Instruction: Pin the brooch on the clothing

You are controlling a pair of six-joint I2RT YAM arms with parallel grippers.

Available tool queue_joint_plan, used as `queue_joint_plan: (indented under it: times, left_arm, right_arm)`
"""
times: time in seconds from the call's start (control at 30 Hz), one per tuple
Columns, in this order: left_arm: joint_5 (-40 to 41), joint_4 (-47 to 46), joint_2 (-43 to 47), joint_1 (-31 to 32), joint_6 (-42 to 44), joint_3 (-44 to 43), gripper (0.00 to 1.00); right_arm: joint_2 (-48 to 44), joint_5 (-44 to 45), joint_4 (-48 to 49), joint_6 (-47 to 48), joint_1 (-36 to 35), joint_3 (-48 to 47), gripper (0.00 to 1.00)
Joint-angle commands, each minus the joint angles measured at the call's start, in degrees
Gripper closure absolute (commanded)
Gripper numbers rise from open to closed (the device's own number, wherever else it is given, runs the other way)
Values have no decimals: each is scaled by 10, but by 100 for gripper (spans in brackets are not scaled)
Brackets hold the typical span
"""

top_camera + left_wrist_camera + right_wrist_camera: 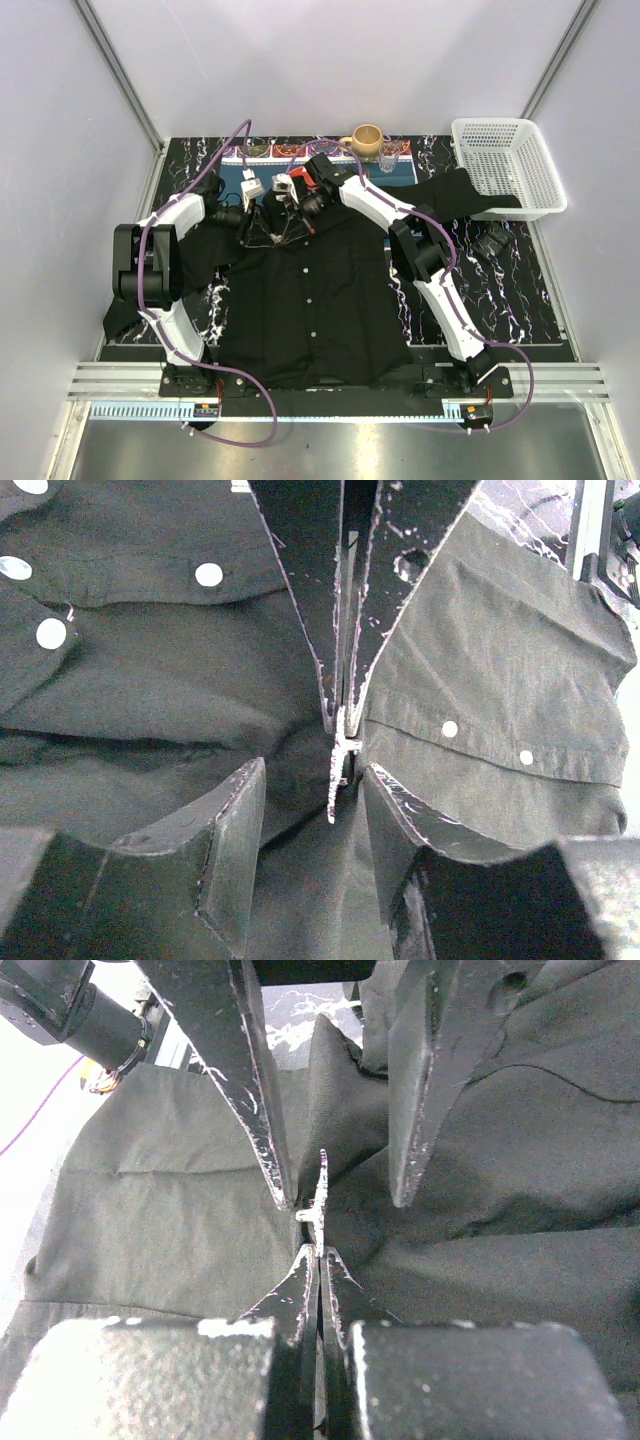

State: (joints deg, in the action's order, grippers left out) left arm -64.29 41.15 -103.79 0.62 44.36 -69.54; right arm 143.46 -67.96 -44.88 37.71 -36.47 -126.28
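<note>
Near the collar of the shirt [310,310], which lies spread front-up on the table [520,290], both grippers meet tip to tip. The right gripper [318,1258] has its fingers pressed together on the brooch [321,1192], holding it edge-on against a raised fold of black cloth. The left gripper [315,768] is partly open, one finger on each side of the brooch, neither touching it. Whether the pin has entered the cloth cannot be told. A white basket [510,165] sits far right, by one sleeve's end.

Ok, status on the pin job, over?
Right pincer shut on brooch, over shirt. Left pincer open, flanking it. Nothing in the way.
</note>
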Motion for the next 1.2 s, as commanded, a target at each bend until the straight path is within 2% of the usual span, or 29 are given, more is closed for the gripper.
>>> queue_joint_plan:
  times: [0.0,0.23,0.5,1.17]
  left_arm:
    - [-30,2,-5,-4,9,-25,55]
    - [-28,2,-7,-4,13,-26,60]
    - [-32,21,-6,-5,38,-19,56]
    - [-36,21,-19,-6,37,-35,69]
  right_arm:
    - [-53,-2,-5,16,-11,2,100]
    - [-54,-4,-5,14,-13,1,100]
    - [-55,-5,-5,10,-14,-2,100]
    - [-66,-6,-6,25,-19,10,100]
